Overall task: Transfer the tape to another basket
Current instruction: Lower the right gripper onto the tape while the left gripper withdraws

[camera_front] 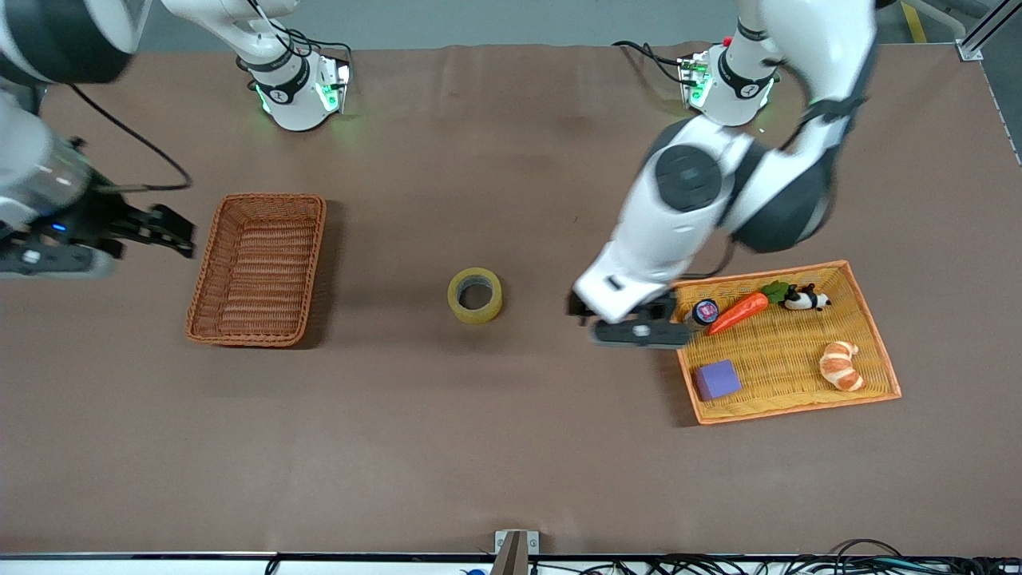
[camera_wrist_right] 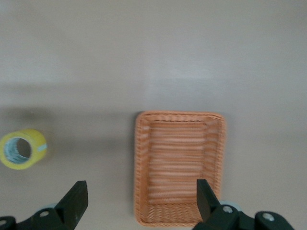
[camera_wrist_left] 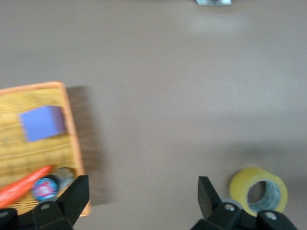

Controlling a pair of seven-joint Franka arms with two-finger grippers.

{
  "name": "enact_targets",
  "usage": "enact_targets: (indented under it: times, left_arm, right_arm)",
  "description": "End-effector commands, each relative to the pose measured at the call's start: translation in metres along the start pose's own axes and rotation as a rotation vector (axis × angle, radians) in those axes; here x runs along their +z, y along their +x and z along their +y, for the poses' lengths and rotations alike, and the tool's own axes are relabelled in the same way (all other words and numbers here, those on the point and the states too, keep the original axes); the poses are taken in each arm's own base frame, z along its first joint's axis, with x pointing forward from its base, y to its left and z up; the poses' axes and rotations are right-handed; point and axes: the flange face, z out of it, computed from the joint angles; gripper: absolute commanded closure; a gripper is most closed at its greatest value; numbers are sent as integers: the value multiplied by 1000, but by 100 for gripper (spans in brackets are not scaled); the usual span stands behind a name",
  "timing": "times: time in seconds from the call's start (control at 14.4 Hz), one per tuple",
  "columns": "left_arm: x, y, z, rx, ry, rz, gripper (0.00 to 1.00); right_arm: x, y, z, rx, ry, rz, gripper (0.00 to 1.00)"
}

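Note:
The tape (camera_front: 475, 295), a yellowish roll with a grey core, lies flat on the bare table between the reddish-brown wicker basket (camera_front: 204, 271) and the tray. It also shows in the left wrist view (camera_wrist_left: 259, 190) and in the right wrist view (camera_wrist_right: 21, 148). My left gripper (camera_front: 631, 321) is open and empty (camera_wrist_left: 143, 187), over the table between the tape and the tray's edge. My right gripper (camera_front: 172, 230) is open and empty (camera_wrist_right: 139, 189), beside the basket (camera_wrist_right: 180, 115) toward the right arm's end. The basket holds nothing.
A flat orange-rimmed yellow tray (camera_front: 798, 403) lies toward the left arm's end of the table. It holds a carrot (camera_front: 738, 313), a toy panda (camera_front: 806, 299), a croissant (camera_front: 841, 365), a purple block (camera_front: 717, 379) and a small jar (camera_front: 704, 311).

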Motion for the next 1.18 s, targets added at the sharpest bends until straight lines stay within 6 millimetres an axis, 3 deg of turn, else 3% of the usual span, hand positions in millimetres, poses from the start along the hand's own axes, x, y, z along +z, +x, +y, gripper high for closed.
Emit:
enact_targets:
  times: [0.0, 0.21, 0.49, 0.62, 0.76, 0.9, 1.11]
  left_arm:
    - [-36, -15, -52, -13, 7, 11, 0]
    - [-86, -19, -105, -1, -54, -15, 0]
    - [-139, -27, -164, 38, -26, -11, 0]
    - [-154, -31, -169, 26, -15, 11, 0]
    - [-166, -40, -171, 27, 5, -9, 0]
    - [-173, -48, -172, 7, 15, -31, 0]
    - [-172, -55, -172, -45, 18, -72, 0]
  right_arm:
    - [57, 18, -57, -32, 1, -50, 0]
    - [135, 16, -137, -32, -22, -90, 0]
    - [231, -24, -237, 2, -7, -21, 0]
    - [279, -31, -268, 2, -24, -6, 0]
    - [309, -42, -296, 10, -3, 10, 0]
    - [320, -48, -303, -10, -12, 7, 0]
    - [353, -55, -315, -48, -10, 21, 0]
